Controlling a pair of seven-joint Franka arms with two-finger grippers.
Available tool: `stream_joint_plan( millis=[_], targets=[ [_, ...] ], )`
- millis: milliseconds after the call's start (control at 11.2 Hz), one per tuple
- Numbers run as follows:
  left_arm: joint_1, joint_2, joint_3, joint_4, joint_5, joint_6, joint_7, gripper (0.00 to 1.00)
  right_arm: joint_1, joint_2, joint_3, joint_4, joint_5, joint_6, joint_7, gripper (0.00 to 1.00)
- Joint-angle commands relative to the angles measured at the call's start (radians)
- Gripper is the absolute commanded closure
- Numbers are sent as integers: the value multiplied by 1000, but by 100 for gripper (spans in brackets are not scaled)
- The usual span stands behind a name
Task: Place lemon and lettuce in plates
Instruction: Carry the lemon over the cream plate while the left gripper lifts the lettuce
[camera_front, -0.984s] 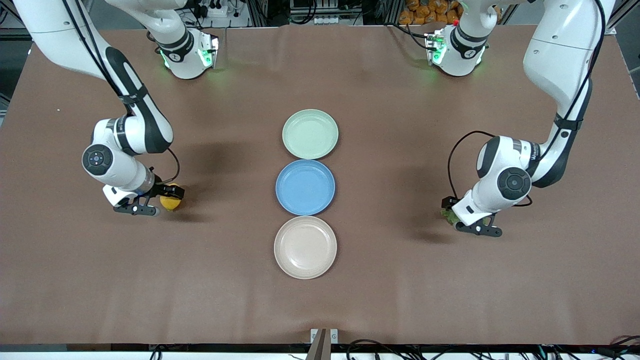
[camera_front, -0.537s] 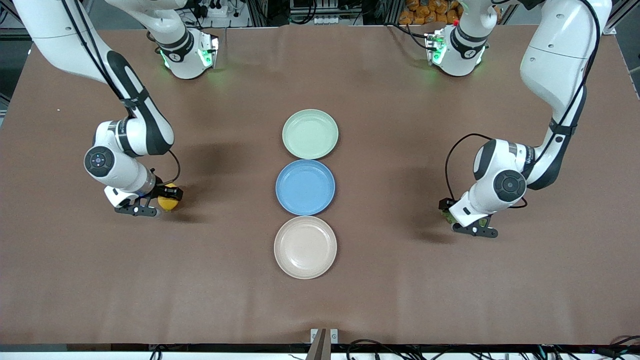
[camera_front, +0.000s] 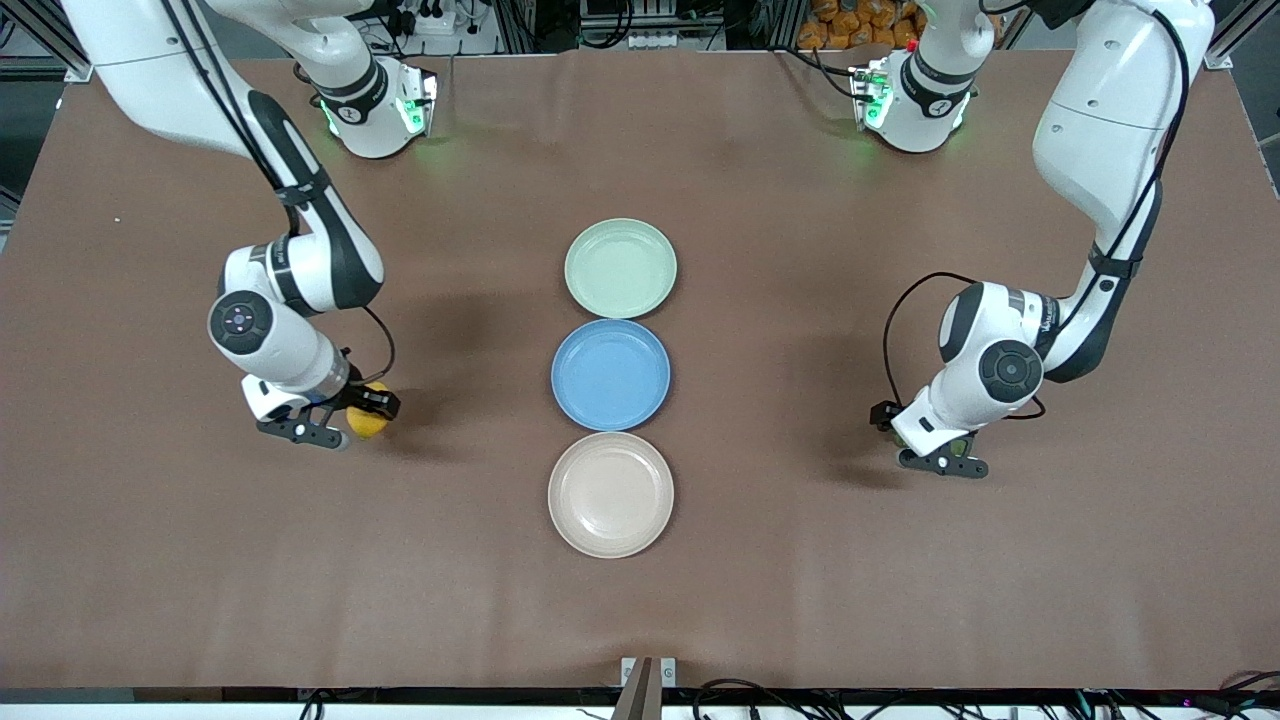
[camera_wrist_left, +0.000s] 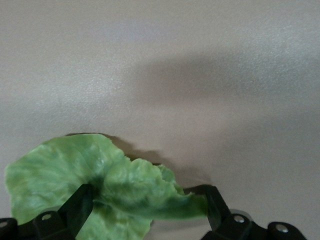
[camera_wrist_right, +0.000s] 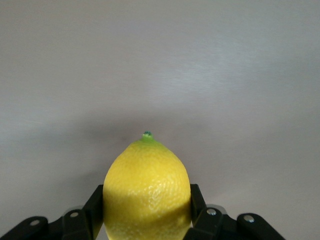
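My right gripper (camera_front: 345, 420) is shut on the yellow lemon (camera_front: 368, 424) and holds it just above the brown table, toward the right arm's end, apart from the plates. In the right wrist view the lemon (camera_wrist_right: 147, 192) fills the gap between the fingers (camera_wrist_right: 96, 202). My left gripper (camera_front: 925, 445) is open around the green lettuce leaf (camera_wrist_left: 100, 185) over the table toward the left arm's end; the leaf is mostly hidden in the front view. The mint green plate (camera_front: 620, 268) and the beige plate (camera_front: 610, 494) lie bare at mid-table.
A blue plate (camera_front: 610, 375) lies between the mint green and beige plates, the three in a row down the table's middle. The brown table (camera_front: 800, 580) stretches wide around them. The arm bases stand along the table edge farthest from the front camera.
My right gripper has moved toward the plates with the lemon in it. My left gripper has shifted slightly toward the plates.
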Motion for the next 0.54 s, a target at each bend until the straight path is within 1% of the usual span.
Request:
stream_joint_plan(
  millis=[0,89,268,358,447],
  targets=[
    [7,13,-1,5,33,36,-41,100,41,16,40,123,-2,-78,165,100],
    [5,13,1,5,33,36,-41,100,59,25,55,162,21,-95,219,100],
    [4,10,-1,5,33,36,-43,100,134,61,58,258,193,-98,256,100],
    [4,6,-1,5,33,34,-48,100,167,92,58,315,240,-105,302,100],
    [-1,0,-1,5,33,30,-67,100,200,130,58,379,243,-105,368,100]
  ],
)
